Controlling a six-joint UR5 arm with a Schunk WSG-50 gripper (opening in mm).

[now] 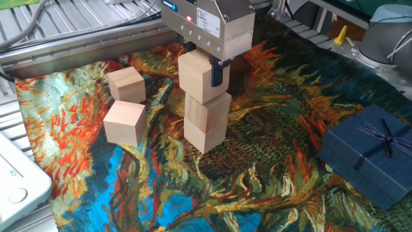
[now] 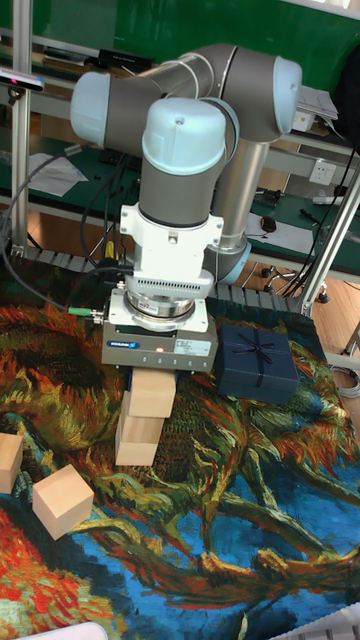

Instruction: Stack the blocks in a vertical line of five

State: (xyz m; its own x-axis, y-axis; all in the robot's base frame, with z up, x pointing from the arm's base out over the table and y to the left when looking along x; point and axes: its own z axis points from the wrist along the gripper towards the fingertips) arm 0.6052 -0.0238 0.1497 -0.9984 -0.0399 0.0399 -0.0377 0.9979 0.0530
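The end effector [image 1: 205, 64] is gripping the top block [image 1: 199, 76] of a three-high stack [image 1: 205, 109] by opposite smooth side faces, while two loose blocks [image 1: 125, 103], probably light, rigid and slightly slippery, are sitting left of that stack.

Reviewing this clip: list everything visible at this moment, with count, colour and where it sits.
stacked blocks: three, pale wood, one column at cloth centre, top one between the gripper fingers
loose blocks: two, pale wood, left of the stack, side by side on the cloth
gift box: one, dark blue with ribbon, right edge of the cloth
cloth: one, multicoloured painted pattern, covering the table
white device: one, lower left corner, partly cut off
gripper: one, silver body, around the top block
arm: one, grey and pale blue, above the stack
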